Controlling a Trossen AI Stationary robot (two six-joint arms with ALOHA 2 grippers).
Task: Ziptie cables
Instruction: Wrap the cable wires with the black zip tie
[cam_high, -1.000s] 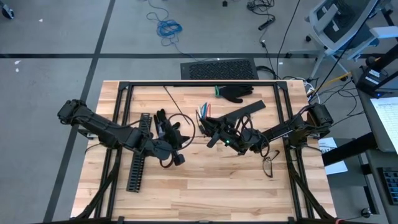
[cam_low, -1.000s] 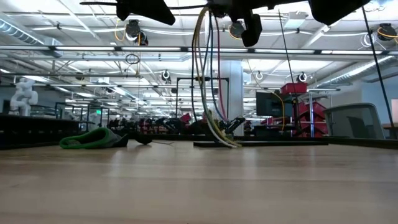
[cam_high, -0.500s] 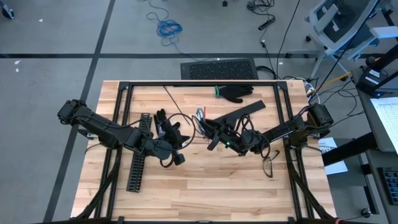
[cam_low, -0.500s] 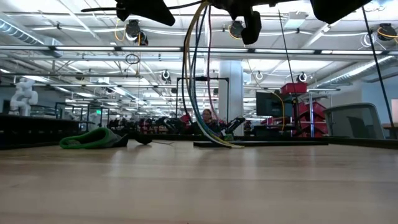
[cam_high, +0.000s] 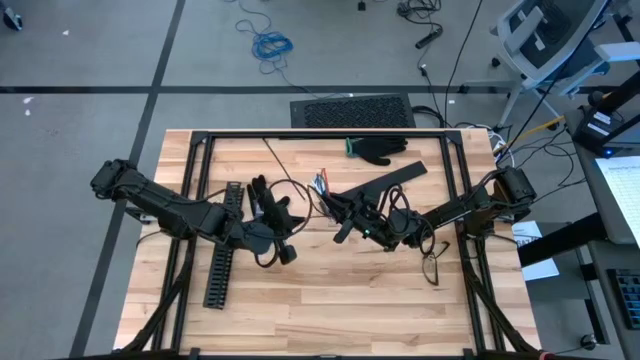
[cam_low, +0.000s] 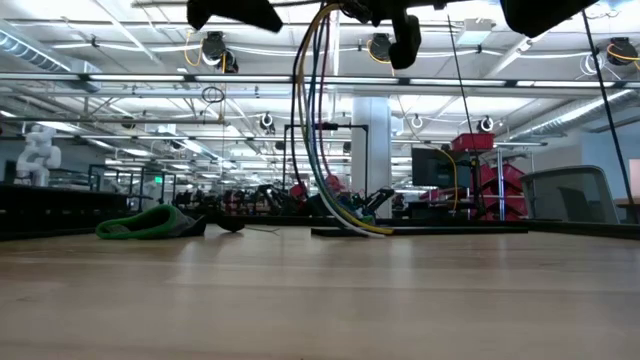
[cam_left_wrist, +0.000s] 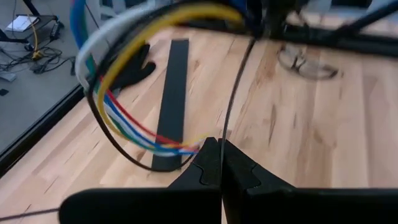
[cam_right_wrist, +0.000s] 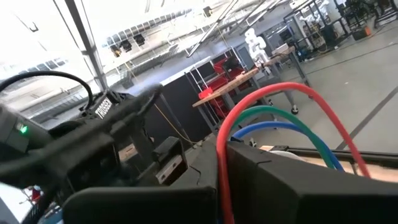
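Observation:
The cables (cam_high: 321, 184) are a bundle of white, yellow, blue, red, green and dark wires, held up above the table's middle. In the low view the cables (cam_low: 315, 110) hang in a long arc, and their loose ends (cam_low: 352, 227) rest on the wood. My right gripper (cam_high: 337, 207) is shut on the bundle from the right. My left gripper (cam_high: 292, 226), just left of the bundle, is shut on a thin black strand (cam_left_wrist: 235, 93) that runs up to the cables (cam_left_wrist: 124, 37). My left gripper (cam_left_wrist: 219, 163) pinches the thin black strand's near end (cam_left_wrist: 220, 142) between its two fingertips. The fingers come slanting down from the table's left. The strand rises from them, clear of the table, toward the bundle. My right gripper (cam_right_wrist: 221, 168) pinches several wires of the bundle between its fingers. The red wire (cam_right_wrist: 222, 146) comes out at the fingertips beside green and blue ones. The fingers come from the table's right, tipped slightly up. The bundle arches over the gripper, clear of the table there.
A long black slotted channel (cam_high: 222, 250) lies under my left arm. A flat black strip (cam_high: 386, 181) and a black and green glove (cam_high: 380, 150) lie toward the far edge. Glasses (cam_high: 432, 266) lie at the right. Bare wood (cam_high: 330, 300) fills the near half.
The hanging part of the cables has swung a little toward the table's left and drawn closer together, while their loose ends have stayed on the wood. Both arms have kept their places.

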